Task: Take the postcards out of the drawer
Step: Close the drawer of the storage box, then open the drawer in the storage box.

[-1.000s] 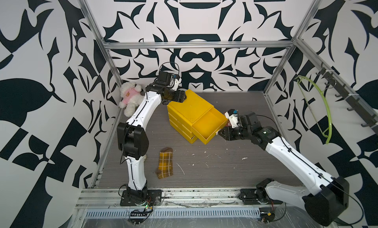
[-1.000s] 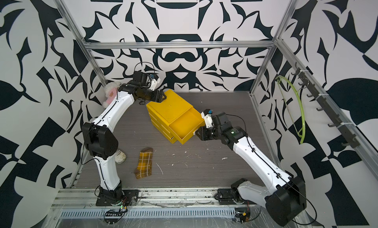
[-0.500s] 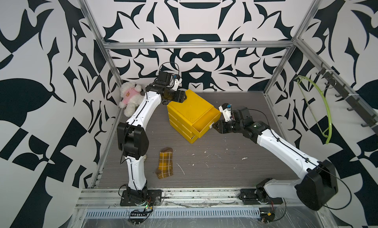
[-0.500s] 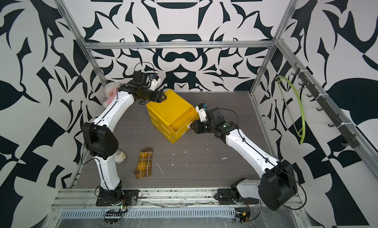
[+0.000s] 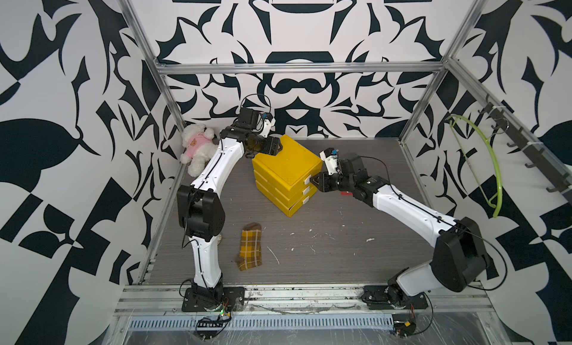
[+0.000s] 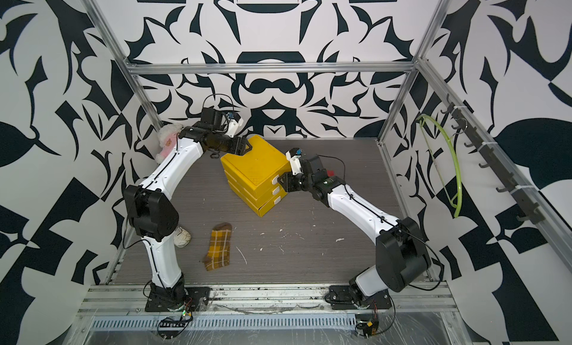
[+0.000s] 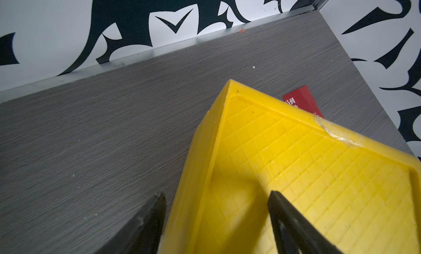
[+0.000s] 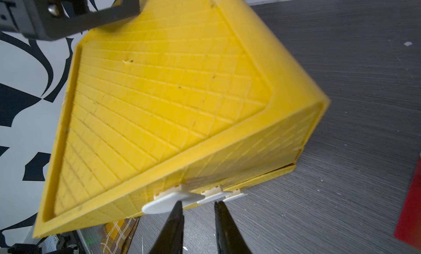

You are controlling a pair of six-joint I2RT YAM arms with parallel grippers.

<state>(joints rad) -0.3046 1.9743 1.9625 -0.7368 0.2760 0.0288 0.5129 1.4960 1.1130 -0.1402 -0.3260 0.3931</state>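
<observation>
Left wrist view: one red postcard point(image 7: 300, 102) flat right of three-drawer yellow cabinet point(image 7: 296, 173), long axis toward it; left gripper point(image 7: 216, 194) spread astride corner; right gripper point(image 8: 198, 202) narrowly parted.

left arm point(image 5: 216, 167): outstretched, jaws wide | right arm point(image 5: 408, 208): outstretched, jaws seemingly narrowly apart

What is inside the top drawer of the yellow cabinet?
Nothing inside shows: the top drawer is shut, only its yellow front and white handle visible. Any postcards within are covered. One red postcard lies outside on the table, partly hidden behind the cabinet.
</observation>
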